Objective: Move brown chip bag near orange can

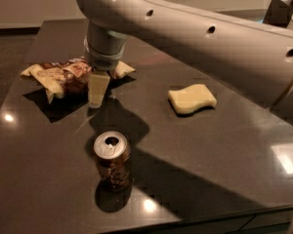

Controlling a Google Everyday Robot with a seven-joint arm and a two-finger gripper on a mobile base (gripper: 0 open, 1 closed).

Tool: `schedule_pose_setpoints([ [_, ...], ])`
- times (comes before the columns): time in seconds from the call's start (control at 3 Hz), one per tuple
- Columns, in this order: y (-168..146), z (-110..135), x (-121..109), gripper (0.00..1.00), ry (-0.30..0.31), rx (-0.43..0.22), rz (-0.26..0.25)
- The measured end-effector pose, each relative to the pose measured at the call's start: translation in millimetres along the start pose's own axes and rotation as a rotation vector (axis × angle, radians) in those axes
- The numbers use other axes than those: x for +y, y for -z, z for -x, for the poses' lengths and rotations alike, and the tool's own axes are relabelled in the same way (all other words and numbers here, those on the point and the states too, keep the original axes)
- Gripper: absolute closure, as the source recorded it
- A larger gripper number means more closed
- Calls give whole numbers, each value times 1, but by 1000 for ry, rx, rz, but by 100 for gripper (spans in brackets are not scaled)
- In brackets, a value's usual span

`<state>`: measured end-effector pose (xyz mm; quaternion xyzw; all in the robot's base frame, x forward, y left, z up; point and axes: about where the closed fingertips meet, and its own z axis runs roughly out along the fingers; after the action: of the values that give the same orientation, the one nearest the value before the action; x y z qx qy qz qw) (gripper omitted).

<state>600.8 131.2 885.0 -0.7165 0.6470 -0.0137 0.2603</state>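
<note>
Dark, glossy worktop (pixel 224 165) shows open room between the orange can (pixel 112 161), upright near the front edge, and the right edge. The brown chip bag (pixel 63 77) lies toward the back left corner, well apart from the can. The gripper (pixel 97 97) hangs at the bag's right end; whether it grips I cannot tell. A yellow sponge (pixel 192 99) lies mid-right.

Bare table (pixel 219 150) between gripper (pixel 98 95) and orange can (pixel 112 161)

Dark glossy table (pixel 234 150) carries three items. Far left: brown chip bag (pixel 63 77), lying flat. Right of centre, well apart: pale yellow sponge (pixel 192 99). Near front edge: orange can (pixel 112 160), upright. Over table: gripper (pixel 97 92), at bag's right end.
</note>
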Motion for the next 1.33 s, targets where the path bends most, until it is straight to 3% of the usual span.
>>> schedule_pose_setpoints([
  [0.33,-8,10,3,15,16,-10,22],
  [0.67,-12,19,5,47,32,-22,36],
  [1.33,-4,18,3,94,30,-31,29],
])
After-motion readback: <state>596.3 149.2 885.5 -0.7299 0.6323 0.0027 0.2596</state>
